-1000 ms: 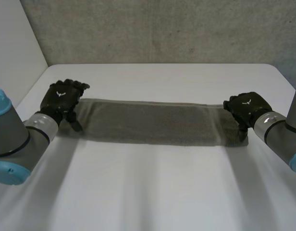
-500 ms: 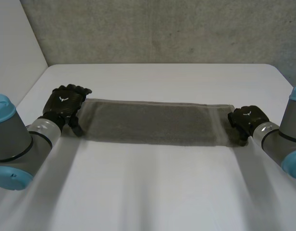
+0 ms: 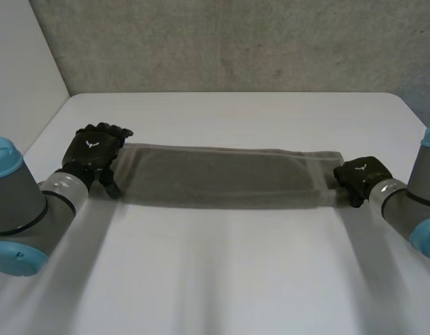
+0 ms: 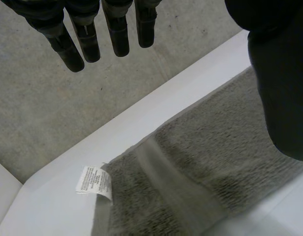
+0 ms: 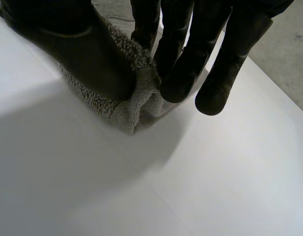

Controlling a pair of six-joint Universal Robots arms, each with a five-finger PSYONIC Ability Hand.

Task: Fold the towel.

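A grey towel lies as a long folded strip across the white table. My left hand hovers at its left end, open, with straight fingers and thumb above the cloth and holding nothing. Under that hand the towel shows its short end with a white label. My right hand is at the strip's right end. There its thumb and fingers pinch a bunched corner of the towel just off the table.
A grey wall runs behind the table's far edge. Bare white tabletop spreads in front of the towel, between the two arms, and beyond it up to the wall.
My right hand has slid outward to the towel's right end and closed its fingers and thumb on the corner. My left hand has shifted slightly nearer the left end and stayed open.
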